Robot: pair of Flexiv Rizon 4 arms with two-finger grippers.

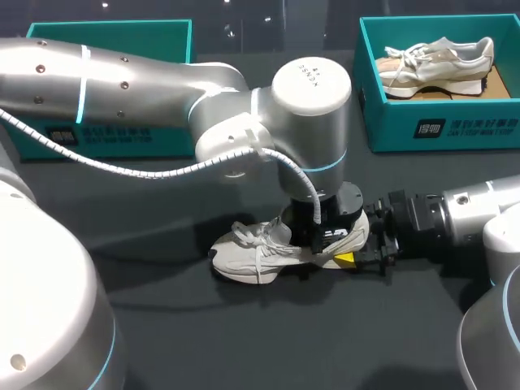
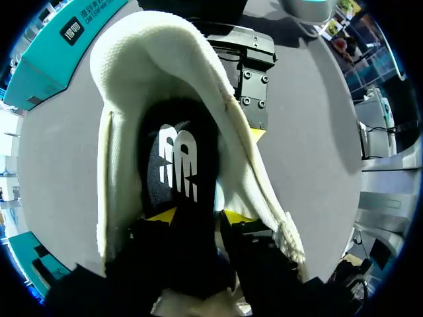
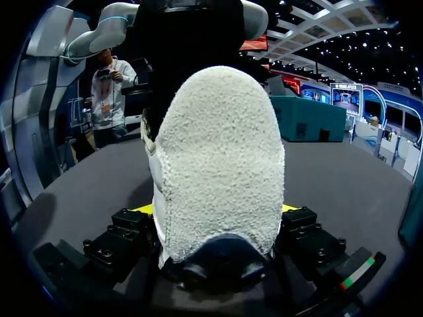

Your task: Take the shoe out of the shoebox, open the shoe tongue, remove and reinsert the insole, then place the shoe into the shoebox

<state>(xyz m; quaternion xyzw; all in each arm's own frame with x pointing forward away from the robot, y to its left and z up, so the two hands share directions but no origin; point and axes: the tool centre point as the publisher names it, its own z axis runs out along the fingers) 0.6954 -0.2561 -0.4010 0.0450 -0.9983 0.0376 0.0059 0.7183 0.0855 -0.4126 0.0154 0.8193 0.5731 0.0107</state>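
Sneaker (image 1: 253,257): white, upright on counter (image 1: 244,341), toe twd my left, heel twd R arm.
L pincer (image 2: 199,216): down inside sneaker mouth, tips look clamped on black insole (image 2: 177,165).
R pincer (image 3: 217,210): closed on sneaker heel, a finger on each side.
Teal shoebox (image 1: 146,140): far left, behind L arm.
2nd shoebox (image 1: 390,122): far right, other sneaker (image 1: 439,61) inside.
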